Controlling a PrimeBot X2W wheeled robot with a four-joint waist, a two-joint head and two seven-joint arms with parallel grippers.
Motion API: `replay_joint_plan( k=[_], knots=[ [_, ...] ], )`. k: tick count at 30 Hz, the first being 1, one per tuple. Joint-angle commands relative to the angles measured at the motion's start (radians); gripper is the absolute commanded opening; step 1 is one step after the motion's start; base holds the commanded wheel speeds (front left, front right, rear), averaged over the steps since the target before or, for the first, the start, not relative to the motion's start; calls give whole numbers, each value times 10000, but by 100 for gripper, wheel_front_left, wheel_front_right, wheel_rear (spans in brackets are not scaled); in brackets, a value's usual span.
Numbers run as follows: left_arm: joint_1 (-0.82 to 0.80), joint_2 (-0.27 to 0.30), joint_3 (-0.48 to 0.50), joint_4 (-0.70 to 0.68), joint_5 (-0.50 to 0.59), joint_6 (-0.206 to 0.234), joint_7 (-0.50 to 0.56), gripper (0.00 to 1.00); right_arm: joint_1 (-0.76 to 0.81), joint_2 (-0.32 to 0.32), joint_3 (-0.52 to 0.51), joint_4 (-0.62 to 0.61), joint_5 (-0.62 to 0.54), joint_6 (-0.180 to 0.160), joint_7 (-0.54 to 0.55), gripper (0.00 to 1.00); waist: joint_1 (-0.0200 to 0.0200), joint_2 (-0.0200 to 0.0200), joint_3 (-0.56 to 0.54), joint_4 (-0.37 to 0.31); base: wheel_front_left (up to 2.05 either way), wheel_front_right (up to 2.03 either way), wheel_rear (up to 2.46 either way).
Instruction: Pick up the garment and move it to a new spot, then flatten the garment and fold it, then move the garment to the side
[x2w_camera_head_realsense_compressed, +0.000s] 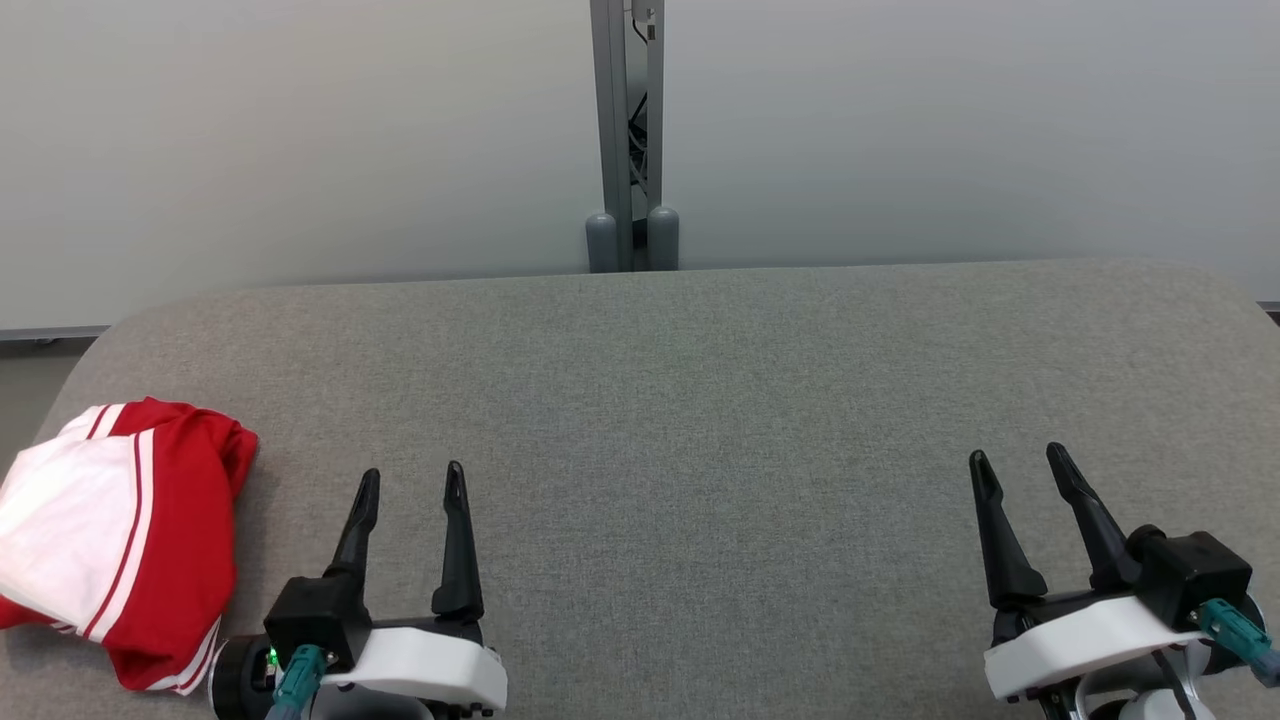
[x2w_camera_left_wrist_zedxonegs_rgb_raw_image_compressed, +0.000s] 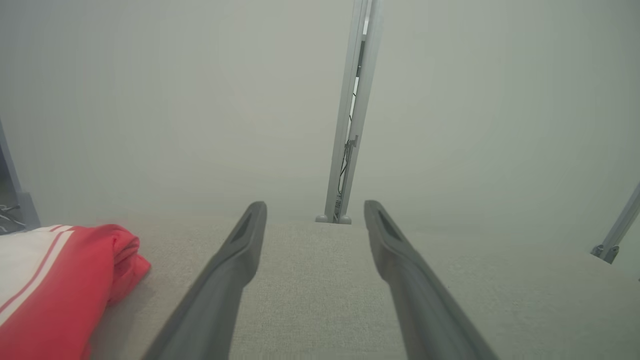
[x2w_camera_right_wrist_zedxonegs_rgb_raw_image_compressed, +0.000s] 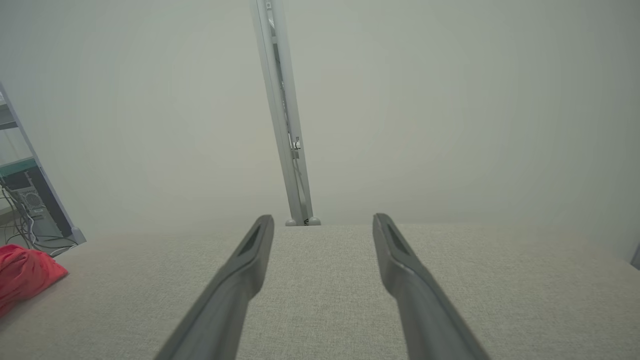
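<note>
The left gripper (x2w_camera_head_realsense_compressed: 412, 472) hovers well above the near edge, jaws apart and empty, just beside the garment (x2w_camera_head_realsense_compressed: 120, 540). This is a red-and-white bundle that looks loosely folded, lying at the counter's (x2w_camera_head_realsense_compressed: 700, 400) left end close to its edge, so probably parked aside. The right gripper (x2w_camera_head_realsense_compressed: 1019, 454), jaws likewise apart, sits well apart at the right, and grey cloth runs bare between them to the far edge and post (x2w_camera_head_realsense_compressed: 630, 130)
</note>
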Motion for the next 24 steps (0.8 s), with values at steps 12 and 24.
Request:
replay_joint_plan(
  k=[12, 24],
  knots=[
    [58, 55, -202, 865, 596, -351, -213, 100, -200, -90, 198, 623, -772, 0, -442, 100, 0, -1, -62, -52, 0, 0, 0],
    [154, 61, -248, 768, 1412, -124, -362, 100, -237, -107, 392, 679, -1545, 0, -734, 100, 0, -1, -100, -109, 0, 0, 0]
  ],
)
